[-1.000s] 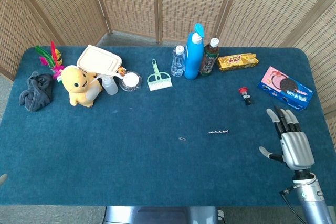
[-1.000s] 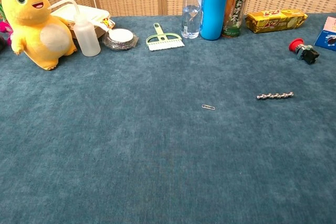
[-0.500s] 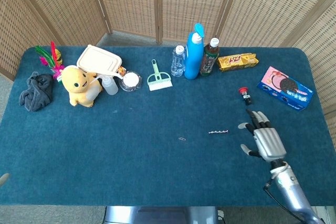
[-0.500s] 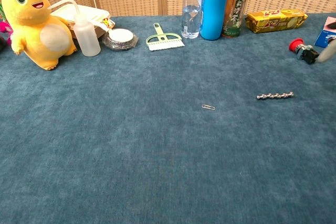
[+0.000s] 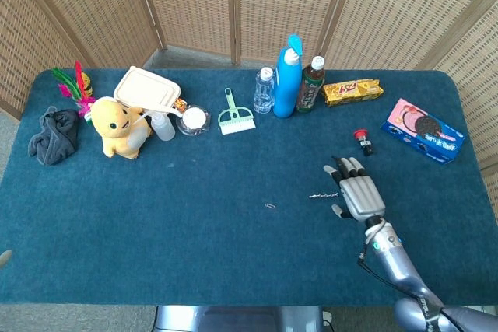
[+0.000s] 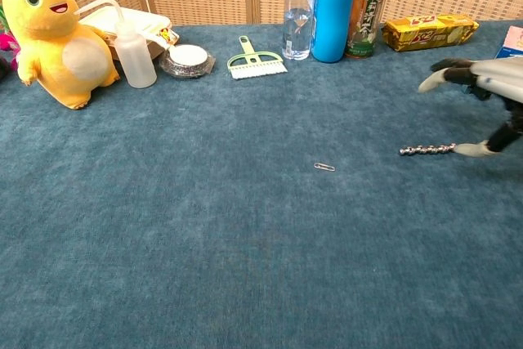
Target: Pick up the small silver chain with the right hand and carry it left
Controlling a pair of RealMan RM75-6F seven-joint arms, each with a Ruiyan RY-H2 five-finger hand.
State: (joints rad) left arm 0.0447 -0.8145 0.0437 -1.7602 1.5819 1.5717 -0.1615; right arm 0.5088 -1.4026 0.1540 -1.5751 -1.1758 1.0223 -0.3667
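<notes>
The small silver chain (image 5: 322, 194) (image 6: 426, 149) lies straight on the blue cloth, right of the middle. My right hand (image 5: 357, 192) (image 6: 489, 96) hovers just to its right, fingers spread and holding nothing. In the chest view the thumb tip (image 6: 472, 149) sits at the chain's right end, touching or nearly so. Only a fingertip of my left hand shows, at the head view's left edge.
A paperclip (image 5: 270, 206) lies left of the chain. A red-capped button (image 5: 361, 140) and a cookie box (image 5: 425, 131) sit behind the hand. Bottles (image 5: 289, 77), a snack bar (image 5: 352, 91), a green brush (image 5: 233, 115) and a yellow plush (image 5: 118, 127) line the back.
My right hand has moved left and forward from the table's right edge to the chain's right end. The chain has not moved.
</notes>
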